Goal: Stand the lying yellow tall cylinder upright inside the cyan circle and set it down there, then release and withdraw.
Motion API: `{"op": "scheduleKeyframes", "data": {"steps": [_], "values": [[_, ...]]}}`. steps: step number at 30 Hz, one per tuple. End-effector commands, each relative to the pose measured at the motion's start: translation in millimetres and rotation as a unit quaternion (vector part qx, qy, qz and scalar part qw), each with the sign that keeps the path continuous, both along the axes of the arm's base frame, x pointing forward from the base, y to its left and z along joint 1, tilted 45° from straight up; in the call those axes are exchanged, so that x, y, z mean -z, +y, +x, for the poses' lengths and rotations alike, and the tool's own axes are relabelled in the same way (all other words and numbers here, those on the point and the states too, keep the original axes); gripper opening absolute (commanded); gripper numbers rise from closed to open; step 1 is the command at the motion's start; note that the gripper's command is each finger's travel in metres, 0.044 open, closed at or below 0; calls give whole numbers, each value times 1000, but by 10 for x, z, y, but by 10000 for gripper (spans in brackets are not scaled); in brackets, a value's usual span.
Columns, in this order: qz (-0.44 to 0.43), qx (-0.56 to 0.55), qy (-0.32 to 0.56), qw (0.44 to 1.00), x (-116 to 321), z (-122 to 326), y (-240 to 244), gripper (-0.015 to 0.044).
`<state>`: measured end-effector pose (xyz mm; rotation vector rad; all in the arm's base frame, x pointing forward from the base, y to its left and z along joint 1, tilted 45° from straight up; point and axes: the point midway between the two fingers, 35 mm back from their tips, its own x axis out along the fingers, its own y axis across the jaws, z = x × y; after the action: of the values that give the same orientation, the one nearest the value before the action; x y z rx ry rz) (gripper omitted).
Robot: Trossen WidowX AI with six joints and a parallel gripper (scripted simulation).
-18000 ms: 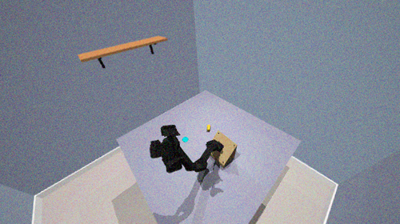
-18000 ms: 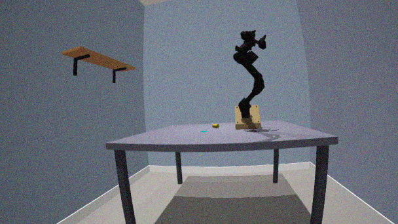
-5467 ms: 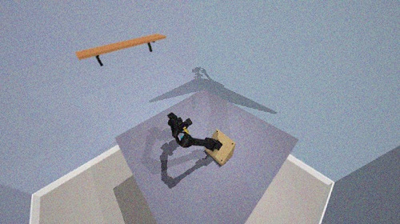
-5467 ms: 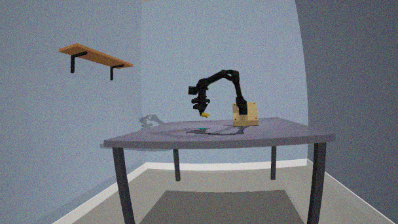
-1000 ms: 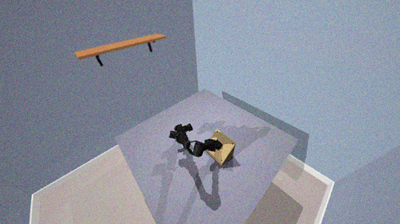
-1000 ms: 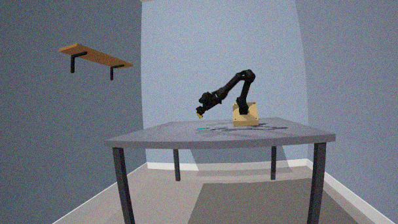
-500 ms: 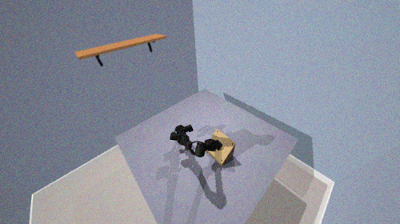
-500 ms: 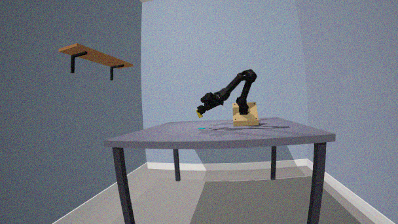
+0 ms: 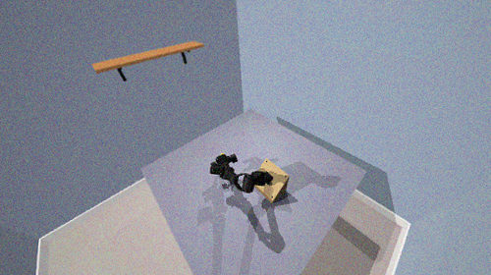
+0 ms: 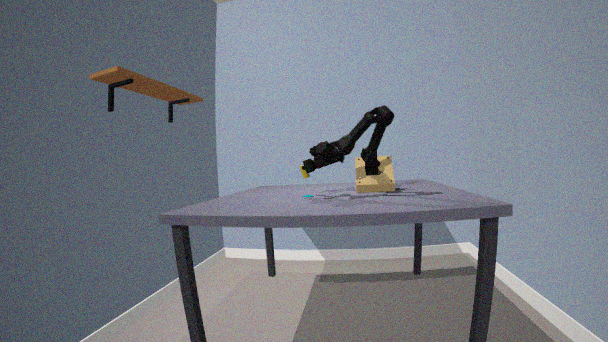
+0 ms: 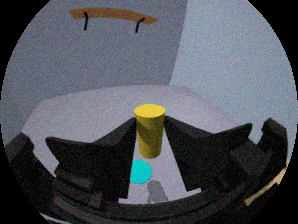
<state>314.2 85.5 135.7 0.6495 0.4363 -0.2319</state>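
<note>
One cylinder (image 10: 305, 173) (image 11: 149, 135), clamped in gripper (image 9: 223, 158) (image 10: 306, 169) (image 11: 149, 120) near upper end: treat as stiff, probably light, possibly slippery; grasp high, straighten over circle (image 10: 308, 196) (image 11: 140, 172).

Left of the arm's pale mounting block (image 9: 276, 190) (image 10: 375, 189), 1 orange-brown shelf (image 9: 148, 56) (image 10: 150, 86) (image 11: 112, 13) sits high on a wall, apparently on 2 black brackets.

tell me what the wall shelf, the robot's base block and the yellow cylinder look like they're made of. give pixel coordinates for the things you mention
The long orange-brown shelf (image 9: 147, 57) (image 10: 150, 86) (image 11: 112, 12): probably smooth wood, judging by its warm brown colour.
The pale tan block under the arm (image 9: 280, 182) (image 10: 375, 188): perhaps plywood, given its flat tan faces.
The yellow cylinder (image 10: 304, 172) (image 11: 150, 131): plastic or painted wood, uniformly coloured; I can't tell which.
</note>
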Motion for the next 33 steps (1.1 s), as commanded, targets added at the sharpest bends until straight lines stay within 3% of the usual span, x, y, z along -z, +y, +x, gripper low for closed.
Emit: {"op": "scheduleKeyframes", "data": {"steps": [1,33], "values": [[8,11,-15,1000,-26,-24,-12,105],[55,56,-90,993,-135,-173,-64,105]]}}
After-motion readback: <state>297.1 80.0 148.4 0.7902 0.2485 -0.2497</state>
